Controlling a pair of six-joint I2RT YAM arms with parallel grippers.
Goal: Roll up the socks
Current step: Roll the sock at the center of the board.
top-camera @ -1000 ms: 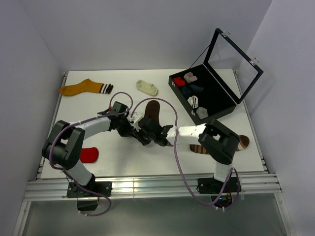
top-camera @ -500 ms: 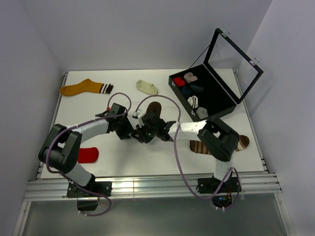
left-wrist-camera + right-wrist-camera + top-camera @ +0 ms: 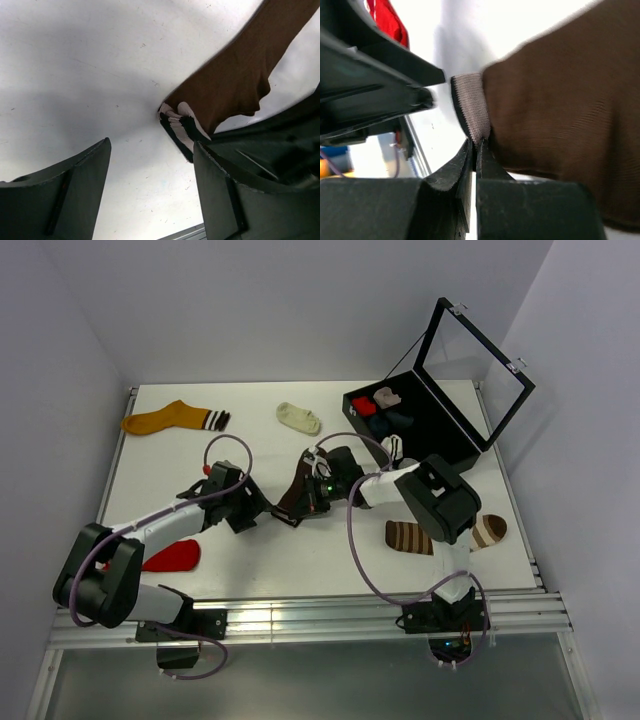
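Brown sock point(image 3: 299, 492) looks barely rolled: right gripper point(image 3: 476, 145) pinches its cuff, left gripper point(image 3: 151, 148) gapes wide; red sock point(image 3: 175, 555) at eight o'clock lies flat.

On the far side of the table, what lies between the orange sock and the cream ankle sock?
Nothing. The top view shows only bare white table between the orange sock and the cream sock.

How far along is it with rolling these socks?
Done: several rolled socks sit in the open black case. In hand: the right gripper is shut on the dark brown sock at its striped cuff; the left gripper stands open beside it. Left: that sock's roll, plus the orange sock, cream ankle sock, red sock and brown striped sock, all unrolled.
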